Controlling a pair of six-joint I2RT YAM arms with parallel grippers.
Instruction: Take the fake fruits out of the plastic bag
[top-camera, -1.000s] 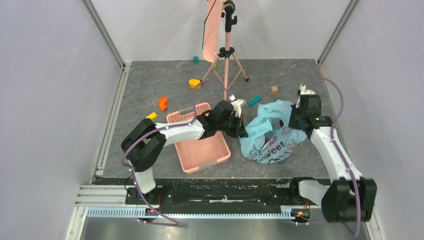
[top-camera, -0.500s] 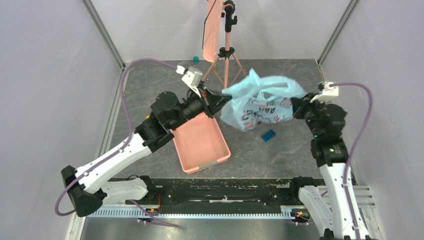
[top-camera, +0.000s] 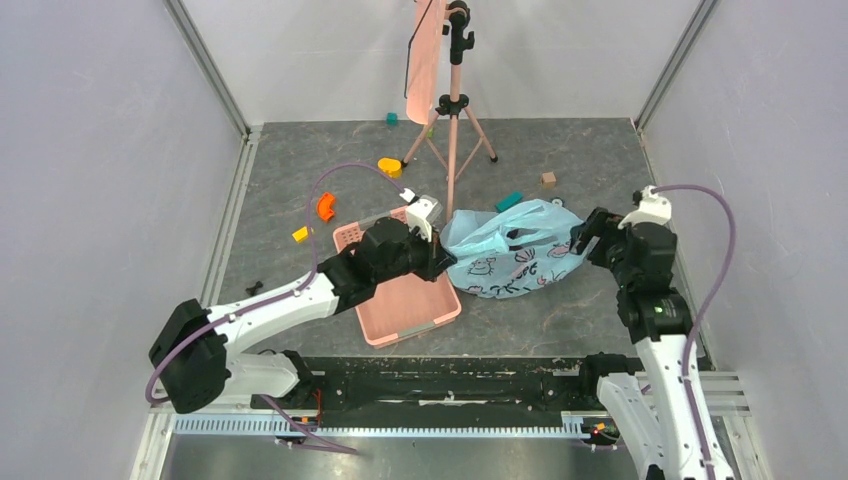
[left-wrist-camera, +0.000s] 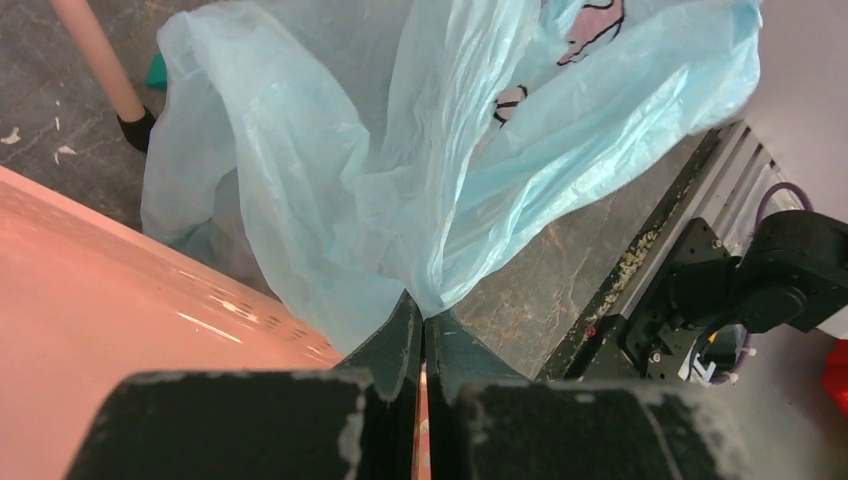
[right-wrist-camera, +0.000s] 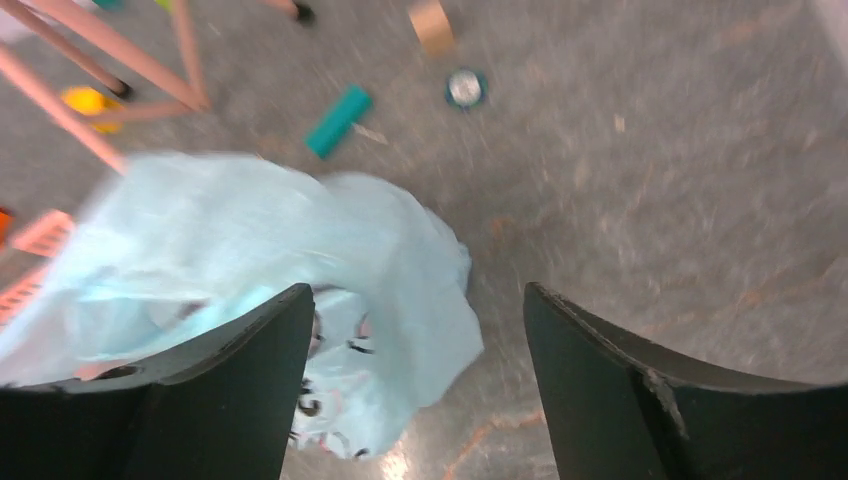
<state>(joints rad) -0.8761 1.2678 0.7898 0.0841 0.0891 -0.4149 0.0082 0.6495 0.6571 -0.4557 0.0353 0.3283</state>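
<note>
The light-blue plastic bag (top-camera: 515, 255) lies slumped on the grey table right of centre, its printed side up. My left gripper (top-camera: 441, 262) is shut on the bag's left edge; in the left wrist view the thin plastic bag (left-wrist-camera: 400, 150) is pinched between the closed fingertips (left-wrist-camera: 410, 325). My right gripper (top-camera: 583, 236) hovers at the bag's right end with its jaws wide apart and nothing between them. In the right wrist view the bag (right-wrist-camera: 250, 240) lies below and left of the right gripper (right-wrist-camera: 417, 292). The fake fruits are hidden; none shows in any view.
A pink basket (top-camera: 432, 300) sits under my left arm. A pink tripod (top-camera: 452, 130) stands behind the bag. Loose blocks lie around: orange (top-camera: 325, 206), yellow (top-camera: 390, 166), teal (top-camera: 508, 201), tan (top-camera: 548, 179). Walls close the left, right and far sides.
Half a second ago both grippers held the bag stretched up in the air. The right gripper has since opened and let go, and the bag has dropped to the table with the left arm lowered.
</note>
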